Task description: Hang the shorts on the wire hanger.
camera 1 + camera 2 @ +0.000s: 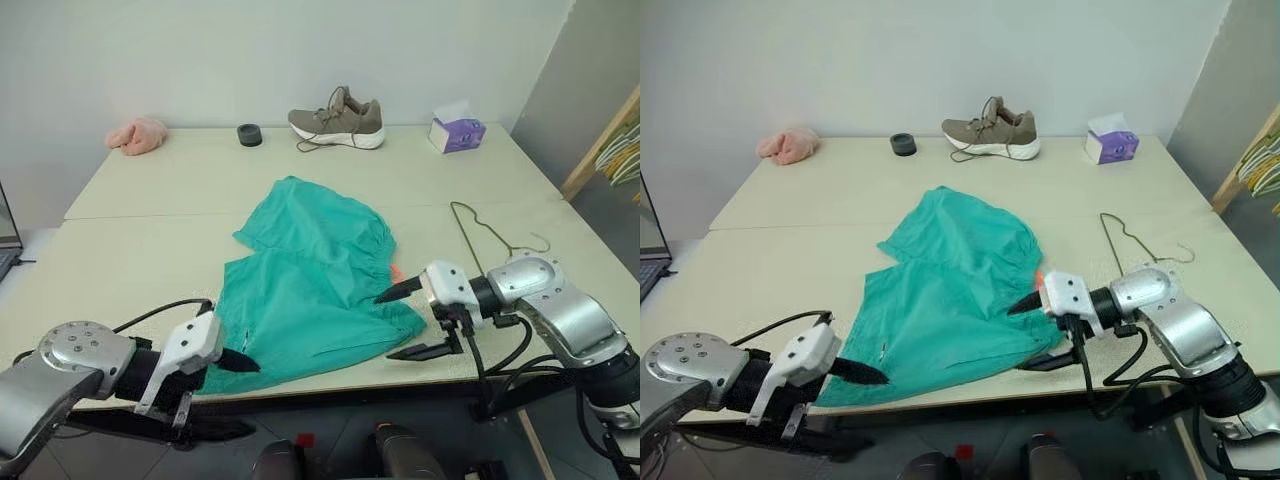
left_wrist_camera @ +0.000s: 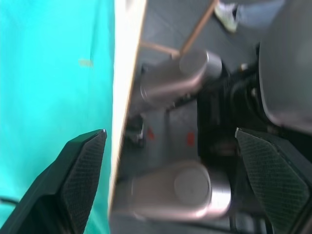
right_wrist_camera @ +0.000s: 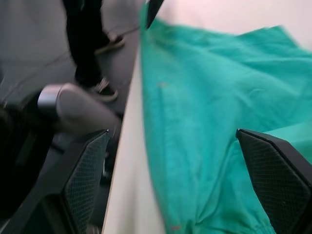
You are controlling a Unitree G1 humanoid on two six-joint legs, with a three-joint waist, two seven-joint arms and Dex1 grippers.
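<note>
At the near edge of the table (image 1: 120, 260), the left gripper (image 1: 232, 395) is hovering with its jaws spread wide and nothing between them; its lower finger is sitting below the table edge and is hard to make out against the dark there. The right gripper (image 1: 410, 322) is hanging at the shorts' right side, jaws likewise spread and empty, one finger above the cloth and one over the bare table top beside it. The shorts (image 1: 310, 290) are lying flat and crumpled on the table, their long axis running from the near-left corner toward the far middle. A bit of orange is peeking out at their right edge. The wire hanger (image 1: 478, 238) is lying flat just right of them, its hook pointing right and its near part hidden behind the right arm. Farther back are sitting a pink cloth (image 1: 137, 135), a small dark ring (image 1: 249, 134), a shoe (image 1: 337, 121) and a tissue box (image 1: 456, 132).
</note>
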